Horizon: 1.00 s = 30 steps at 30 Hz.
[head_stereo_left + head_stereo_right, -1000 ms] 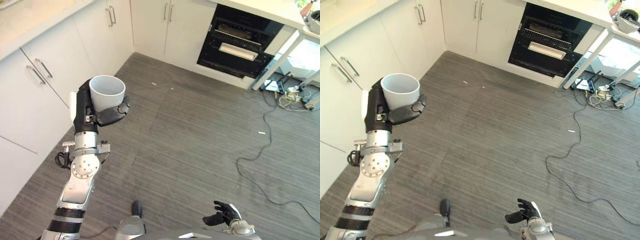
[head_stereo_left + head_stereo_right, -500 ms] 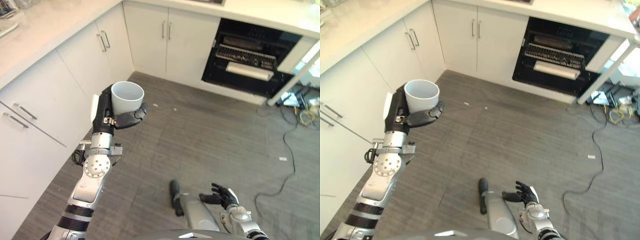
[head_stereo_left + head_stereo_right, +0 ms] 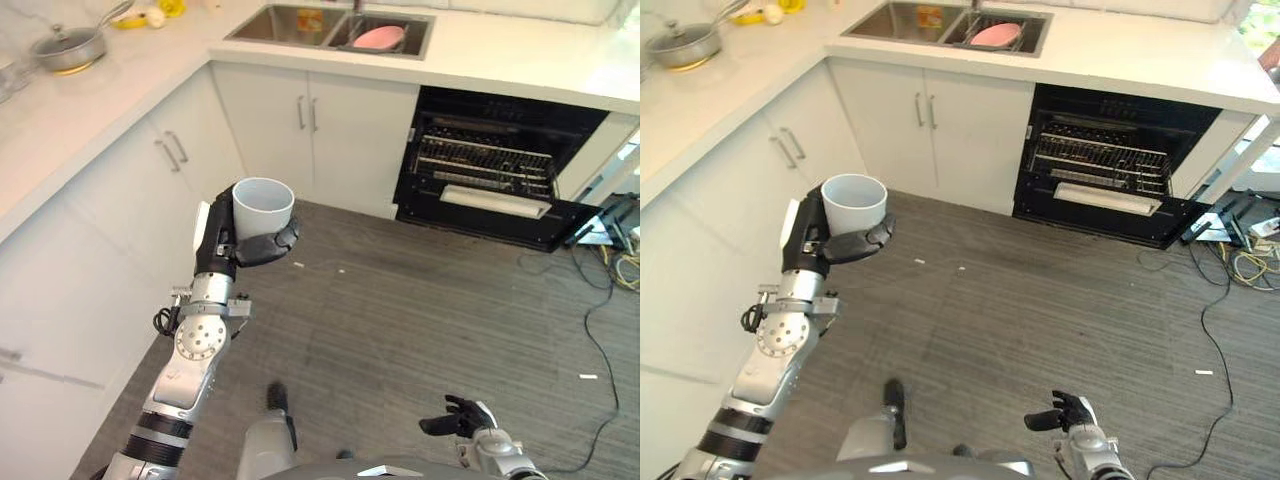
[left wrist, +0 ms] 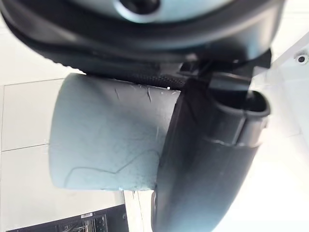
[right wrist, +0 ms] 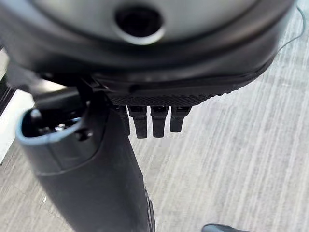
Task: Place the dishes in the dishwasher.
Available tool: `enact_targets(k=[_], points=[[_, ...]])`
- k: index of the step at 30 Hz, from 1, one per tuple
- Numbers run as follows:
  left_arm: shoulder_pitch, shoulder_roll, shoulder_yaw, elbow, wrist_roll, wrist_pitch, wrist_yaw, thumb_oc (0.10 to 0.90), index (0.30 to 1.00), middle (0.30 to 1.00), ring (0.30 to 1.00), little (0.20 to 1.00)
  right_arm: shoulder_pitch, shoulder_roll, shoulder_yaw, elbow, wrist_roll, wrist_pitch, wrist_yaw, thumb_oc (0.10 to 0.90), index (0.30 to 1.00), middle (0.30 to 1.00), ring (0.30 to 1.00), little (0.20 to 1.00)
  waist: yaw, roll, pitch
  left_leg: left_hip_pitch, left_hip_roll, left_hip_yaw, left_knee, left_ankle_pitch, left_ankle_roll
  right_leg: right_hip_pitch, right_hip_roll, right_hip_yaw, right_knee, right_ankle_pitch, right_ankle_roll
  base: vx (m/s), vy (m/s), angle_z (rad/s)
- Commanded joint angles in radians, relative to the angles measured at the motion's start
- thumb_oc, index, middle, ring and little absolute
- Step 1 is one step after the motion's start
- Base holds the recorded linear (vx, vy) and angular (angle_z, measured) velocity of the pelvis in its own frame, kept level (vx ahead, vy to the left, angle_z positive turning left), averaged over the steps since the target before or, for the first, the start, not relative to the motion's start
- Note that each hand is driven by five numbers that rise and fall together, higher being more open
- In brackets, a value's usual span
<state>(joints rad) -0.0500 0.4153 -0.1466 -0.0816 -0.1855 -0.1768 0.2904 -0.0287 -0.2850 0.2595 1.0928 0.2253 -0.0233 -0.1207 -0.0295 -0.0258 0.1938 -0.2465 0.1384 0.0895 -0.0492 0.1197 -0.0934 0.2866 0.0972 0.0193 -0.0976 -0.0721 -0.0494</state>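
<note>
My left hand point(image 3: 222, 243) is clenched round a white cup point(image 3: 263, 208), fingers wrapped across its lower wall, mouth up, held in the air above the floor point(image 3: 420, 320) at about 10 o'clock in the head views. My right hand point(image 3: 462, 417) hangs low at 5 o'clock, fingers relaxed and carrying nothing.

Risks, as I judge them: the cup is gripped near its base, so a jolt while walking or a tilt of the wrist could let it slip and break on the floor. The open dishwasher point(image 3: 497, 165) stands well apart at 1 o'clock; a loose cable point(image 3: 600, 350) lies on the floor at 3 o'clock and could snag a step. The cabinet fronts point(image 3: 150, 190) are near my left arm, and a swing could knock the cup against them.

Hard to make out: how firmly the far side of the cup is held, since my hand covers it; free rack space inside the dishwasher; and whether the pink dish point(image 3: 379, 37) in the sink point(image 3: 290, 25) at 12 o'clock lies alone.
</note>
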Motion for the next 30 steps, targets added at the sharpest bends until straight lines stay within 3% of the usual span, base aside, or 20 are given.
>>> enact_targets(k=[1,3,7,8,9,10,14,15,16,17,18,19,20,21,22,24,27,28,29,30], points=[[-0.074,0.017,0.056,-0.147,0.027,-0.103,0.037,0.400,0.300,0.300,0.300,0.300,0.015,-0.033,-0.008,-0.033,-0.003,-0.037,-0.020,0.800,0.900,0.900,0.900,0.900,0.034,-0.014,-0.021,0.056,0.037,-0.019,-0.032,0.036,-0.043,0.011,-0.159,-0.021,0.010,-0.093,0.123,0.45,0.166,-0.42],[-0.027,0.008,0.069,-0.144,0.007,-0.094,0.034,0.400,0.300,0.300,0.300,0.300,0.022,-0.006,-0.011,-0.017,-0.012,-0.027,-0.021,0.800,0.900,0.900,0.900,0.900,0.038,0.000,-0.063,0.094,0.053,-0.020,-0.028,0.089,-0.048,0.058,-0.176,0.030,0.010,-0.102,0.133,0.55,0.236,-0.63],[-0.045,0.028,0.049,-0.138,0.020,-0.091,0.034,0.400,0.300,0.300,0.300,0.300,0.047,0.007,-0.026,0.020,-0.016,-0.022,-0.019,0.800,0.900,0.900,0.900,0.900,0.024,-0.027,-0.089,0.129,0.016,0.020,-0.029,0.064,-0.026,0.026,-0.236,0.037,0.117,-0.076,0.178,0.35,0.245,-0.51],[-0.066,0.052,0.039,-0.138,0.033,-0.080,0.032,0.400,0.300,0.300,0.300,0.300,0.054,0.016,-0.036,0.050,-0.008,-0.012,-0.013,0.800,0.900,0.900,0.900,0.900,0.002,-0.038,-0.099,0.176,-0.010,0.044,-0.038,0.023,-0.001,-0.047,-0.257,0.059,0.270,0.011,0.213,0.18,0.148,-0.20],[-0.067,0.053,0.039,-0.136,0.033,-0.080,0.032,0.400,0.300,0.300,0.300,0.300,0.054,0.017,-0.036,0.051,-0.008,-0.012,-0.013,0.800,0.900,0.900,0.900,0.900,0.006,-0.039,-0.100,0.176,-0.010,0.048,-0.038,0.022,0.000,-0.054,-0.258,0.064,0.280,0.007,0.215,0.34,0.264,-0.46],[-0.096,0.072,0.021,-0.141,0.036,-0.079,0.025,0.400,0.300,0.300,0.300,0.300,0.047,0.027,-0.041,0.058,0.008,-0.014,-0.009,0.800,0.900,0.900,0.900,0.900,-0.016,-0.032,-0.090,0.218,-0.025,0.047,-0.038,-0.014,0.028,-0.135,-0.243,0.104,0.458,0.122,0.244,0.15,0.128,-0.35],[-0.151,0.086,-0.017,-0.121,0.040,-0.079,0.022,0.400,0.300,0.300,0.300,0.300,0.019,0.034,-0.028,0.031,0.016,-0.017,-0.003,0.800,0.900,0.900,0.900,0.900,-0.061,0.009,-0.037,0.278,-0.009,0.044,-0.038,-0.056,0.058,-0.313,-0.185,0.110,0.709,0.174,0.254,0.23,0.220,0.06],[-0.153,0.086,-0.024,-0.116,0.060,-0.077,0.022,0.400,0.300,0.300,0.300,0.300,0.007,0.040,-0.007,0.016,0.000,-0.018,-0.004,0.800,0.900,0.900,0.900,0.900,-0.082,0.013,-0.031,0.317,-0.026,0.057,-0.038,-0.092,0.063,-0.385,-0.173,0.047,0.677,0.095,0.235,0.16,0.102,-0.09],[-0.153,0.086,-0.024,-0.115,0.060,-0.077,0.022,0.400,0.300,0.300,0.300,0.300,0.006,0.041,-0.007,0.015,0.000,-0.018,-0.004,0.800,0.900,0.900,0.900,0.900,-0.082,0.016,-0.032,0.314,-0.022,0.057,-0.038,-0.089,0.062,-0.387,-0.169,0.046,0.673,0.100,0.234,0.34,0.133,-0.20],[-0.155,0.080,-0.015,-0.113,0.051,-0.083,0.026,0.400,0.300,0.300,0.300,0.300,0.000,0.042,0.005,0.016,-0.008,-0.020,-0.005,0.800,0.900,0.900,0.900,0.900,-0.095,0.011,-0.036,0.337,-0.034,0.072,-0.038,-0.111,0.060,-0.410,-0.120,-0.023,0.510,0.012,0.208,0.18,0.020,-0.24],[-0.154,0.080,-0.015,-0.112,0.050,-0.084,0.026,0.400,0.300,0.300,0.300,0.300,0.000,0.042,0.006,0.017,-0.008,-0.021,-0.005,0.800,0.900,0.900,0.900,0.900,-0.097,0.013,-0.036,0.340,-0.032,0.071,-0.038,-0.115,0.059,-0.403,-0.118,-0.026,0.503,0.011,0.207,0.31,-0.008,-0.44],[-0.145,0.075,-0.005,-0.135,0.035,-0.089,0.026,0.400,0.300,0.300,0.300,0.300,0.005,0.047,0.013,0.036,-0.025,-0.019,-0.014,0.800,0.900,0.900,0.900,0.900,-0.080,-0.004,-0.040,0.362,-0.041,0.110,-0.037,-0.135,0.054,-0.333,-0.145,-0.182,0.299,-0.018,0.179,0.15,-0.052,-0.43],[-0.129,0.074,0.004,-0.135,0.039,-0.087,0.017,0.400,0.300,0.300,0.300,0.300,0.007,0.048,0.012,0.047,-0.028,-0.017,-0.010,0.800,0.900,0.900,0.900,0.900,-0.068,-0.011,-0.045,0.360,-0.036,0.119,-0.019,-0.125,0.052,-0.309,-0.151,-0.204,0.273,-0.019,0.169,0.14,-0.053,-0.38],[-0.128,0.075,0.004,-0.136,0.039,-0.086,0.016,0.400,0.300,0.300,0.300,0.300,0.007,0.048,0.012,0.048,-0.028,-0.017,-0.010,0.800,0.900,0.900,0.900,0.900,-0.067,-0.012,-0.045,0.362,-0.036,0.121,-0.019,-0.126,0.051,-0.306,-0.151,-0.202,0.269,-0.018,0.169,0.12,-0.116,-0.29],[-0.117,0.069,-0.005,-0.117,0.027,-0.089,0.003,0.400,0.300,0.300,0.300,0.300,0.009,0.046,0.021,0.075,-0.026,-0.013,-0.004,0.800,0.900,0.900,0.900,0.900,-0.063,-0.030,-0.063,0.358,-0.037,0.125,0.008,-0.135,0.045,-0.262,-0.118,-0.130,0.217,-0.033,0.138,0.19,-0.153,-0.43],[-0.113,0.065,-0.002,-0.106,0.010,-0.091,-0.001,0.400,0.300,0.300,0.300,0.300,0.018,0.041,0.015,0.093,-0.024,-0.011,-0.001,0.800,0.900,0.900,0.900,0.900,-0.059,-0.036,-0.068,0.355,-0.036,0.123,0.046,-0.150,0.039,-0.234,-0.118,-0.130,0.183,-0.025,0.120,0.16,-0.143,-0.42],[-0.099,0.051,0.000,-0.115,-0.021,-0.080,-0.018,0.400,0.300,0.300,0.300,0.300,0.023,0.023,-0.016,0.105,0.005,-0.011,-0.007,0.800,0.900,0.900,0.900,0.900,-0.056,-0.063,-0.053,0.267,-0.013,0.108,0.321,-0.148,0.014,-0.166,-0.128,-0.112,0.120,-0.031,0.081,0.09,-0.135,-0.22],[-0.100,0.051,0.000,-0.115,-0.022,-0.080,-0.018,0.400,0.300,0.300,0.300,0.300,0.023,0.023,-0.017,0.104,0.005,-0.011,-0.007,0.800,0.900,0.900,0.900,0.900,-0.057,-0.061,-0.051,0.261,-0.010,0.105,0.334,-0.152,0.012,-0.165,-0.126,-0.114,0.118,-0.030,0.079,0.05,-0.111,-0.25],[-0.098,0.043,-0.005,-0.116,-0.032,-0.078,-0.019,0.400,0.300,0.300,0.300,0.300,0.017,0.005,-0.024,0.100,0.011,-0.013,-0.018,0.800,0.900,0.900,0.900,0.900,-0.040,-0.069,-0.021,0.197,-0.028,0.053,0.517,-0.130,-0.011,-0.122,-0.124,-0.091,0.082,-0.032,0.065,0.02,-0.068,-0.21],[-0.099,0.043,-0.005,-0.116,-0.032,-0.078,-0.019,0.400,0.300,0.300,0.300,0.300,0.016,0.005,-0.025,0.100,0.011,-0.013,-0.018,0.800,0.900,0.900,0.900,0.900,-0.040,-0.069,-0.022,0.192,-0.029,0.052,0.517,-0.125,-0.011,-0.126,-0.124,-0.091,0.081,-0.027,0.065,0.05,-0.050,-0.20]])
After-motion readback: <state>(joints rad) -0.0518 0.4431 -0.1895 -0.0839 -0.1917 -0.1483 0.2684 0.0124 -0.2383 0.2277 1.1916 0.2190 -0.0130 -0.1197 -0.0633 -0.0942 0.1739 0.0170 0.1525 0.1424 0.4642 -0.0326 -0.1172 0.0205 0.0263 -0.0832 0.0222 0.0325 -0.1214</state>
